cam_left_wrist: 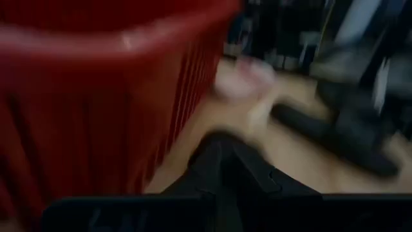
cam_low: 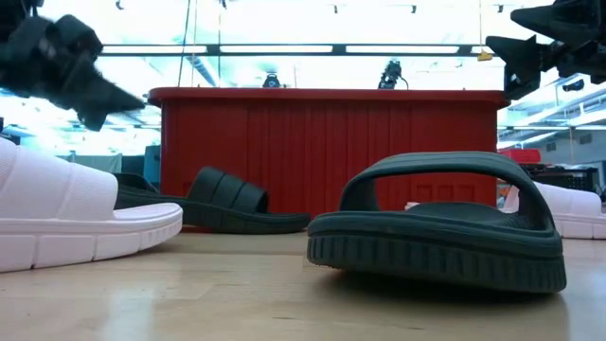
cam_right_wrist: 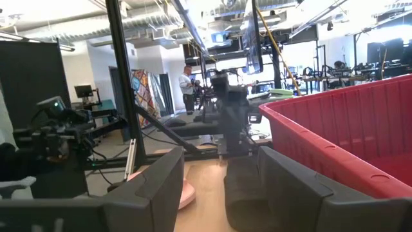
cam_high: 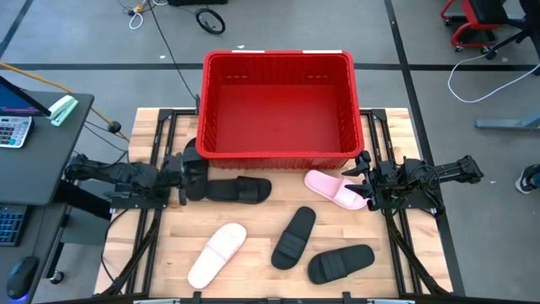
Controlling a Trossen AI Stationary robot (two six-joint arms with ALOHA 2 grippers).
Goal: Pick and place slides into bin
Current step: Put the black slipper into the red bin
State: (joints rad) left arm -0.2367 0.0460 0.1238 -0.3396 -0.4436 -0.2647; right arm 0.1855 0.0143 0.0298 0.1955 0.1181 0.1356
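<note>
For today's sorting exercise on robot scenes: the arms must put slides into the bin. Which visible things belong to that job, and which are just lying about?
Part of the job:
- red bin
- pink slide
- white slide
- black slides on the table, e.g.
- left gripper, right gripper

Lying about:
- calculator
- floor cables
- red chair

Overhead camera looks down at a slant on the table [cam_high: 253, 253] and red bin [cam_high: 278, 105]. A tabletop-level camera faces the bin's long wall across nearby slides [cam_low: 440, 223]. Wrist cameras sit close beside the bin, which all views share.
</note>
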